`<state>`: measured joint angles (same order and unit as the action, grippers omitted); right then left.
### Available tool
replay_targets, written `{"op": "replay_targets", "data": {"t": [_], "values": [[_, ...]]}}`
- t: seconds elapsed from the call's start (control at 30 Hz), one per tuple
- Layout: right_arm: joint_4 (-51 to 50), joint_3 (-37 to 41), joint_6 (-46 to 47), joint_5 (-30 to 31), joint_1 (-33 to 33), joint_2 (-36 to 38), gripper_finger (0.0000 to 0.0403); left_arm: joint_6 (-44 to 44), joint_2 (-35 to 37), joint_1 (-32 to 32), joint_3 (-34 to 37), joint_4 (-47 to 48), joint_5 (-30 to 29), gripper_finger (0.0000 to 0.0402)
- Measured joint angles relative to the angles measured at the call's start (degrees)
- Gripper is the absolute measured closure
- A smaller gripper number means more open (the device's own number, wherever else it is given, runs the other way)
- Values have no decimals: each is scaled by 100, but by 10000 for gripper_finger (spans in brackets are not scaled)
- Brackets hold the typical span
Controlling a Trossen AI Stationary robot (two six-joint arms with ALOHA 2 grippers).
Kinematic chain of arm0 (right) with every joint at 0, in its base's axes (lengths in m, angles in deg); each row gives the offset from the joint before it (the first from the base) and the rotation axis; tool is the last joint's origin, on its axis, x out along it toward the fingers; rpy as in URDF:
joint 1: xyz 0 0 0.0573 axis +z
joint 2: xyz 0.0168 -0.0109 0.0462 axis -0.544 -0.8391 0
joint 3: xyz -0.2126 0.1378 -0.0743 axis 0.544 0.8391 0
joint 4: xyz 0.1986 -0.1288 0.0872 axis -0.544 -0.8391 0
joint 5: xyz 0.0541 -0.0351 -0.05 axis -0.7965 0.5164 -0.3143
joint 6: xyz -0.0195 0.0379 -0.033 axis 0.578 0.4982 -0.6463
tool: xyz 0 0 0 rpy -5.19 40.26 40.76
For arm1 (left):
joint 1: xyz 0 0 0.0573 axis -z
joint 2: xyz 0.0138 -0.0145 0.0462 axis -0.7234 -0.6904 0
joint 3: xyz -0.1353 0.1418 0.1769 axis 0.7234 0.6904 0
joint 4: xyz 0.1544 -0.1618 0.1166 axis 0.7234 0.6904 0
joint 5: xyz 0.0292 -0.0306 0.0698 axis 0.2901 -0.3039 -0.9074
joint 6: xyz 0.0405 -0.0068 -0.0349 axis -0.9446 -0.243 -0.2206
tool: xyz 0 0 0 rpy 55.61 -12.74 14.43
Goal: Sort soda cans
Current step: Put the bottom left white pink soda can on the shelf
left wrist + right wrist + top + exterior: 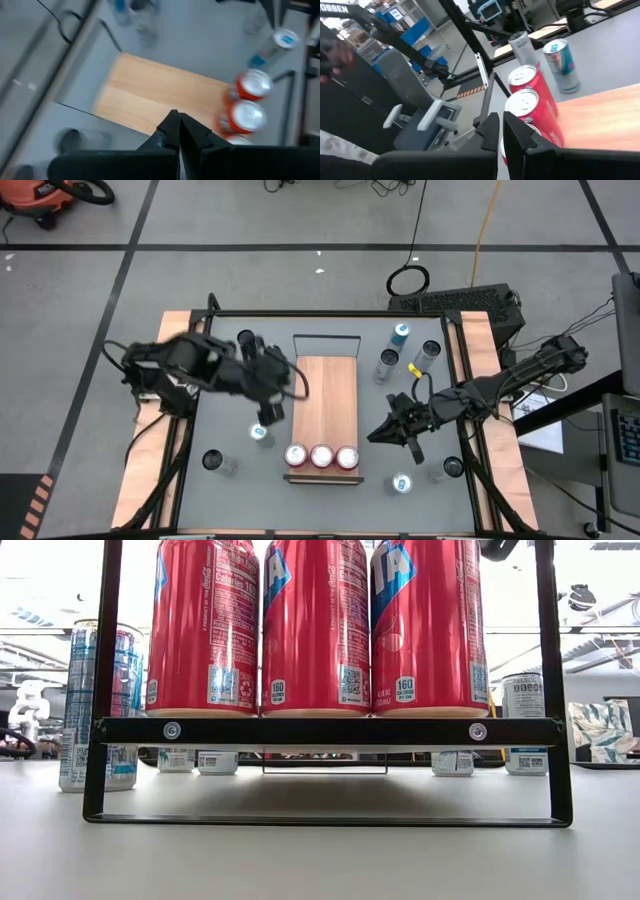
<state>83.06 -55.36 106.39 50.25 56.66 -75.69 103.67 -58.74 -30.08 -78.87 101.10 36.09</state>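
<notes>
Three red soda cans stand in a row on their bases at the near end of the wooden shelf of a black-framed rack. They fill the low view. Slim blue cans stand on the table at the far right, near left and near right. Silver-grey cans stand scattered around the rack. My left gripper is shut, raised above the shelf's left edge. My right gripper is shut, right of the red cans, pointing at them.
More silver-grey cans stand near left, near right and beside the shelf's far right. The rack's black frame rises at its near end. The shelf's far part is bare wood. A keyboard lies beyond the table's right edge.
</notes>
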Motion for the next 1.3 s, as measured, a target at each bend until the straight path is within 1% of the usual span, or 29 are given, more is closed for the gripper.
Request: {"op": "replay_targets", "data": {"t": [0.1, 0.27, 0.47, 0.57, 0.67, 0.73, 0.8, 0.87, 0.97, 1.07, 1.2, 1.3], "values": [[-159, 0, -23, 160, -7, 60, 403, -601, 270, -369, 14, 3, -63, 395], [-143, 0, -461, 560, -9, 90, 403, -1626, 744, -1272, 13, 3, 131, 395], [-133, 0, -871, 1186, -13, 92, 403, -2676, 1010, -2655, 14, -23, 1289, 395], [-134, 0, -924, 1551, -27, 93, 403, -3055, 1047, -3180, 23, -6, 1984, 395], [-131, 0, -891, 1864, -68, 94, 403, -3324, 1231, -3533, 402, -7, 2552, 395], [-130, 0, -806, 2078, -105, 94, 403, -3352, 1503, -3702, 900, -12, 2676, 395], [-128, 0, -785, 2238, -144, 96, 403, -3269, 1862, -3827, 1558, -89, 2693, 395], [-131, 0, -777, 2300, -187, 96, 403, -2975, 2261, -3887, 2314, -360, 2698, 395], [-115, 0, -769, 2479, -234, 96, 403, -2255, 2873, -3880, 3447, -850, 2719, 395], [28, 0, -772, 2621, -243, 96, 403, -1336, 3424, -3786, 4393, -1169, 2728, 395], [112, -4, -754, 2711, -243, 98, 403, -361, 3952, -3575, 5346, -1545, 2735, 395], [84, -4, -831, 2708, -253, 96, 403, 154, 4205, -3323, 5825, -1697, 2896, 394]]}}
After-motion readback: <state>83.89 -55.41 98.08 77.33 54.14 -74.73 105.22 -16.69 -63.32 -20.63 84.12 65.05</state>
